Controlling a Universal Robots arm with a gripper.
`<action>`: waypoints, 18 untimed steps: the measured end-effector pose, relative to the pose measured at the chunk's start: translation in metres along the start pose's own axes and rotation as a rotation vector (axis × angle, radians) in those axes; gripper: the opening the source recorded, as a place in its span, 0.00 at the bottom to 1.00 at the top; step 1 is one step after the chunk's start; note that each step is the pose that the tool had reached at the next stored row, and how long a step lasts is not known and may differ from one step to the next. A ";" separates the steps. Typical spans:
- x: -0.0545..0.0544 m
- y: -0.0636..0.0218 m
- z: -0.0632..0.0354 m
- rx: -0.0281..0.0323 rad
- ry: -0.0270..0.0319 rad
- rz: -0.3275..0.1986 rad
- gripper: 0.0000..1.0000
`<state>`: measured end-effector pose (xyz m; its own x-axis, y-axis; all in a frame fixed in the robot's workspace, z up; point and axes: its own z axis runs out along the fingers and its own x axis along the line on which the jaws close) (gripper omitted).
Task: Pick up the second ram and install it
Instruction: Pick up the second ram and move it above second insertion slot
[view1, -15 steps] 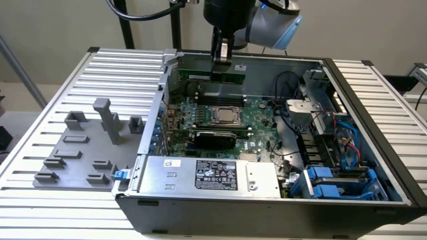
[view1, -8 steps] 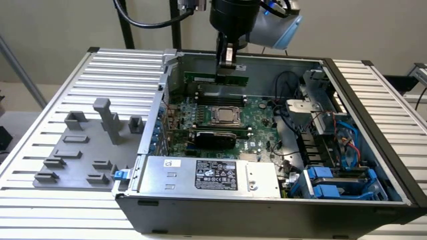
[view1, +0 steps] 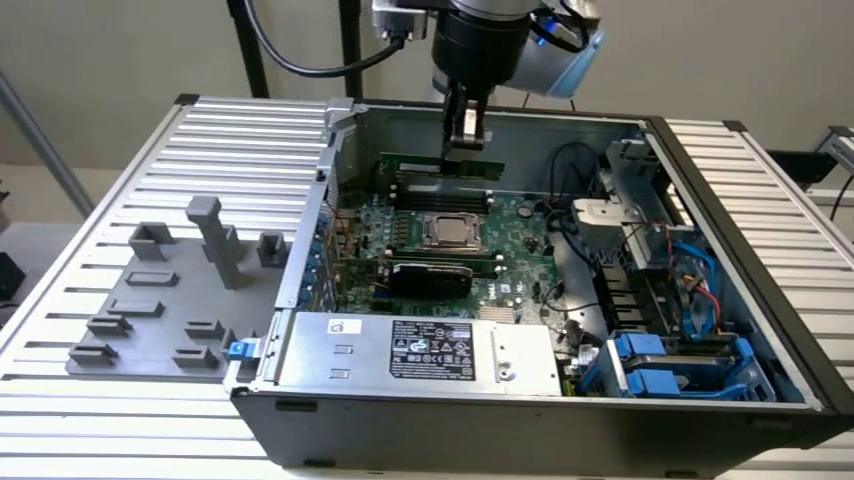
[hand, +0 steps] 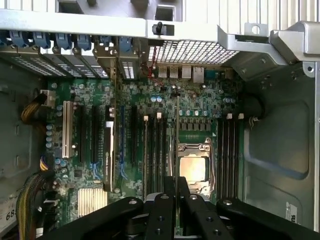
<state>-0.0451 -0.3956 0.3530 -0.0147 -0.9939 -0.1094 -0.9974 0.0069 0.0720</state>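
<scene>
Inside the open computer case (view1: 747, 290), my gripper (view1: 462, 150) hangs from above, shut on the second ram (view1: 441, 165). This long green stick is held level high above the motherboard, near the CPU socket. In the wrist view the second ram (hand: 177, 130) shows edge-on as a thin line running out from my gripper (hand: 176, 182). It lies between the black memory slots (hand: 155, 150) and the CPU socket (hand: 192, 167). Its lower edge touches no slot.
A grey holder plate (view1: 147, 320) with upright blocks sits on the ribbed table at the exterior view's left. Inside the case are the power supply (view1: 427, 350), a dark card (view1: 427, 275), cables (view1: 574, 240) and blue drive bays (view1: 667, 365).
</scene>
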 end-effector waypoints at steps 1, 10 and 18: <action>0.000 -0.0008 0.0017 -0.0001 0.0001 0.000 0.14; 0.000 -0.0056 0.0172 0.0003 0.0019 0.004 0.14; -0.001 -0.0085 0.0269 0.0014 0.0225 0.007 0.14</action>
<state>-0.0384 -0.3919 0.3259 -0.0196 -0.9961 -0.0866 -0.9974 0.0135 0.0713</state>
